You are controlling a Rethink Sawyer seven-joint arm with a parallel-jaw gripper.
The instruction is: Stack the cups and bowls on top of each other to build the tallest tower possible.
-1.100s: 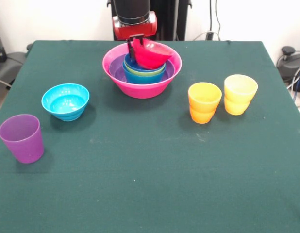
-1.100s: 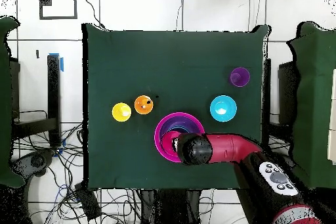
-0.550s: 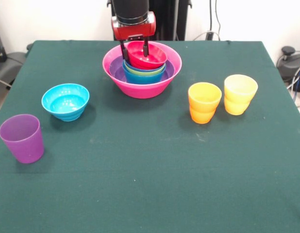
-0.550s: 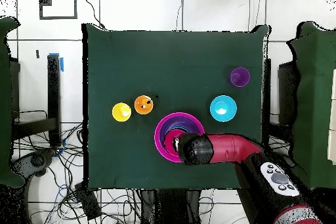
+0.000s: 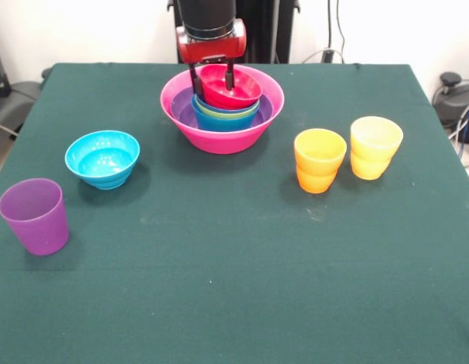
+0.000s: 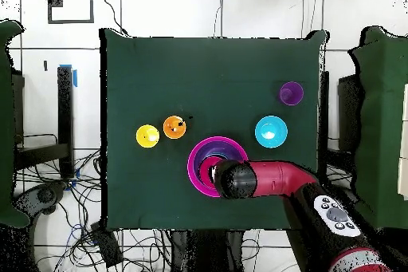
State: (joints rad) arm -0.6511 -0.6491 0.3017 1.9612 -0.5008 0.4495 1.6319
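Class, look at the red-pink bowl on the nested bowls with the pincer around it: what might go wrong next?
1. The small red-pink plastic bowl sits tilted on the nested pile; it may slide askew when the arm lifts away.
2. The pincer, fingers straddling that bowl's rim, might catch it while rising and drag it off.

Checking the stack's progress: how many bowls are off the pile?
1. The cyan round plastic bowl stands alone on the table, beside the translucent purple plastic cup. The others sit nested in the big hot-pink plastic bowl; some there may be hidden.
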